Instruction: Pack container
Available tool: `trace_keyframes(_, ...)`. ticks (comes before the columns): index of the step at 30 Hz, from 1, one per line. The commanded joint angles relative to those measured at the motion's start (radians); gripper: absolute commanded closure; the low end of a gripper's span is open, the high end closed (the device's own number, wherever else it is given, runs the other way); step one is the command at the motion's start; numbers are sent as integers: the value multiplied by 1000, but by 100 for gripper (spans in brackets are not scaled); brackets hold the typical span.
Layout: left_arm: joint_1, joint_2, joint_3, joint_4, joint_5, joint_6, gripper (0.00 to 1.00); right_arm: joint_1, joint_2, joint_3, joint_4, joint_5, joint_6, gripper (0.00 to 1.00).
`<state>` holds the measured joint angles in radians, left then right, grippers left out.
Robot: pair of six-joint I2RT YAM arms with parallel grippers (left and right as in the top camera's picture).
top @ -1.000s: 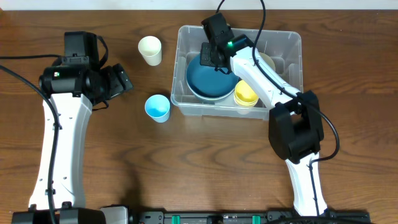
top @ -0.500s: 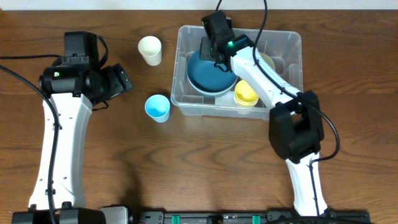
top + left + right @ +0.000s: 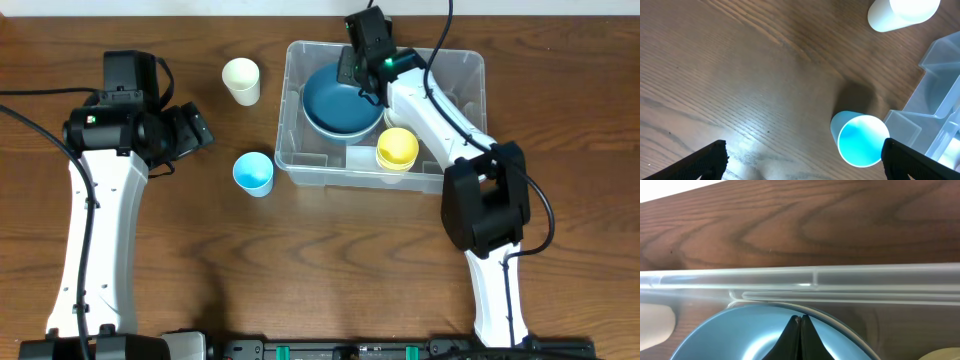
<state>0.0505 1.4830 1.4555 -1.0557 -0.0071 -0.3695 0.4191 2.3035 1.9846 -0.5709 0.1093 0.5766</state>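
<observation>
Toward twelve o'clock inside container (image 3: 460,57), found right gripper (image 3: 800,317) pinched together over blue bowl (image 3: 335,105), left gripper (image 3: 200,127) spread wide. Risked tipping bowl against wall, shoving container.

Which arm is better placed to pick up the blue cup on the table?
Left. The left gripper, open, hangs near the blue cup outside the container. The right gripper is shut over the blue bowl inside it.

The right hand (image 3: 800,325) and blue bowl (image 3: 335,105) have shifted back within the container (image 3: 470,60).
</observation>
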Motion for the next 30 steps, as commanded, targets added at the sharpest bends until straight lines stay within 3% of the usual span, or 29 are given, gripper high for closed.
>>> trace_keyframes(1, 3, -1, 3, -6, -12, 2, 2, -9, 5, 16, 10, 26, -9, 99)
trace_keyframes(15, 3, -1, 3, -6, -12, 2, 2, -18, 5, 16, -5, 116, -5, 99)
trace_keyframes(26, 3, -1, 3, -6, -12, 2, 2, -16, -69, 19, -9, -3, -43, 99)
trace_keyframes(30, 3, -1, 3, -6, -12, 2, 2, -4, -158, 19, -31, -49, -58, 94)
